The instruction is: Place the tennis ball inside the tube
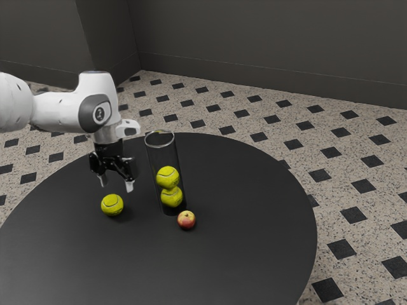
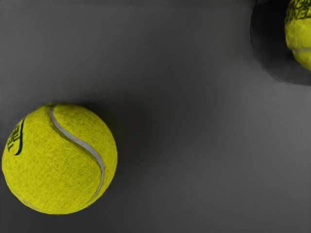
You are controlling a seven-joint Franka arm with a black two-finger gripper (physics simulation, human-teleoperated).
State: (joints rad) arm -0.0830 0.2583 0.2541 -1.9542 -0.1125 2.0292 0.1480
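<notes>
A round black table [image 1: 248, 254] runs past the exterior view's lower edge. Over it, the gripper [image 1: 116, 183] has its fingers apart, above the loose tennis ball [image 1: 112, 205]. The clear tube [image 1: 164, 155], cut off in the wrist view, holds two balls [image 1: 168, 177]; an apple [image 1: 186, 220] sits near its base.

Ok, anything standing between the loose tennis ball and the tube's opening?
Only the tube itself: it rises well above the loose ball on the table. The apple sits off that line, toward the exterior view's right.
</notes>
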